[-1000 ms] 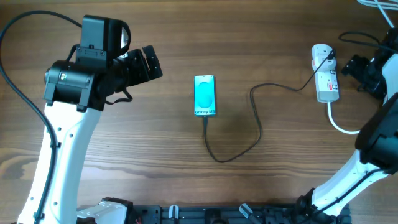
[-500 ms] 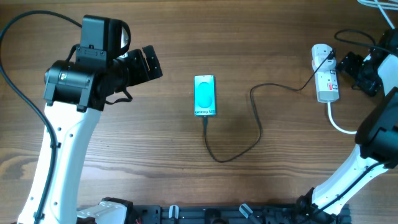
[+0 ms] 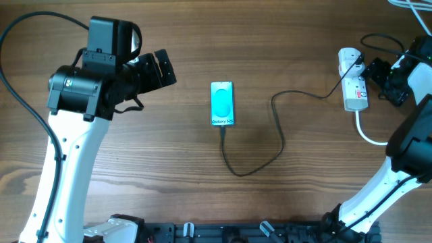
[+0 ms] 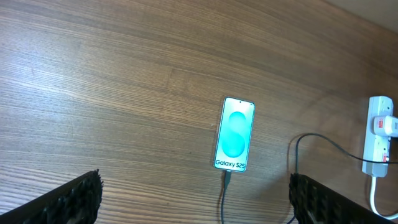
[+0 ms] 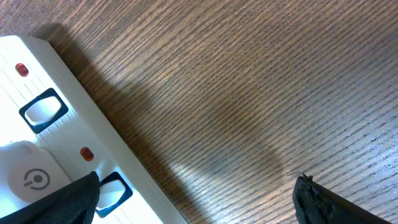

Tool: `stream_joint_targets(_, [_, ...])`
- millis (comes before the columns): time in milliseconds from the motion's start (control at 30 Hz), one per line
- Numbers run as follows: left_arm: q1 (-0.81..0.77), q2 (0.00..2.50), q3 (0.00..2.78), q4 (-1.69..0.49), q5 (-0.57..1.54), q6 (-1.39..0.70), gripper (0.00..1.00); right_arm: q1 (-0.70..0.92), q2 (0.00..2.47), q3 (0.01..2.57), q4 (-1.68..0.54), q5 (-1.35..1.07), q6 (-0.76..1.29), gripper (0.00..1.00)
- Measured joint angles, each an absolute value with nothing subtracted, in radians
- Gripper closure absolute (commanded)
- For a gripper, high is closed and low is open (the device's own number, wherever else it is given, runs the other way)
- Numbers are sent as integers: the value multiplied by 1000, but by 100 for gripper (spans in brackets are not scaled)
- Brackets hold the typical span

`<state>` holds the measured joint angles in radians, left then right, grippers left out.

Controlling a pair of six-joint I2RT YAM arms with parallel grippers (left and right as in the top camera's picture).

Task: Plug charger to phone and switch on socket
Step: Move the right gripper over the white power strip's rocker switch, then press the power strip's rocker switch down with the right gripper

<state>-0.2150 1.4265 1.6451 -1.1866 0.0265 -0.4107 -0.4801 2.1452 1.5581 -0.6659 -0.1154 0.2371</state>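
Note:
The phone (image 3: 223, 103) lies flat mid-table, teal screen up; it also shows in the left wrist view (image 4: 235, 134). The black charger cable (image 3: 280, 135) runs from the phone's bottom edge, where its tip sits, loops right and reaches the white socket strip (image 3: 354, 88) at far right. In the right wrist view the socket (image 5: 43, 143) shows rocker switches and small red lamps. My right gripper (image 3: 380, 75) is open just right of the socket, one finger over a switch. My left gripper (image 3: 158, 67) is open, held high left of the phone.
The socket's thick white cord (image 3: 368, 135) curves down toward the right arm. White cables lie at the far right corner (image 3: 385, 42). The robot base rail (image 3: 223, 233) runs along the front edge. Bare wood lies around the phone.
My right gripper has moved left, closer to the socket. The left arm, phone and cable have not moved.

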Motion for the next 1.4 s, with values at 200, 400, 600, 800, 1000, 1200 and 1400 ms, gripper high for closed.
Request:
stream_joint_targets(200, [-215,1427,1645,-1187,27,-411,0,-480,2145,1558,-668,-116,237,0])
stream_joint_targets(400, [-215,1427,1645,-1187,27,-411,0,-483,2145,1558,-677,-120,237,0])
stream_joint_targets(600, [-215,1427,1645,-1187,27,-411,0,-487,2145,1558,-686,-124,237,0])
stream_joint_targets(800, [-215,1427,1645,-1187,27,-411,0,-490,2145,1558,-693,-157,237,0])
stream_joint_targets(1000, [-215,1427,1645,-1187,27,-411,0,-490,2145,1558,-709,-166,237,0])
stream_joint_targets(1200, [-215,1427,1645,-1187,27,-411,0,-490,2145,1558,-713,-168,237,0])
stream_joint_targets(1400, [-215,1427,1645,-1187,27,-411,0,-490,2145,1558,-706,-156,272,0])
